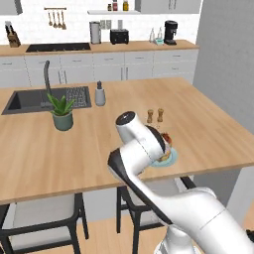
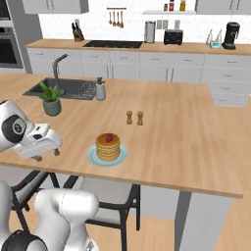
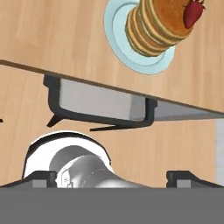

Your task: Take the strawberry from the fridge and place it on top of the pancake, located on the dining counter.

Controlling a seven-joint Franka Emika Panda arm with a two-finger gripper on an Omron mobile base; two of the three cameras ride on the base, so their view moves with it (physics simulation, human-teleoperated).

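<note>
So the gripper (image 2: pixel 45 153) hangs near the desk's front edge, just short of the plate, fingers spread wide apart and holding nothing. Looks to me like the drop is done, since the strawberry (image 2: pixel 109 138) sits on top of the pancake (image 2: pixel 108 147), a bit off-center, on its pale blue-green dish (image 2: pixel 91 156). Right under the edge there's a dark chair (image 3: pixel 100 103) tucked in. Past the plate, two wooden shakers (image 2: pixel 135 117) stand on the light-wood dining counter (image 2: pixel 196 147). Further back: potted plant (image 2: pixel 51 99), dark sink (image 2: pixel 68 88), then the wall worktop with a coffee machine (image 2: pixel 231 35).
</note>
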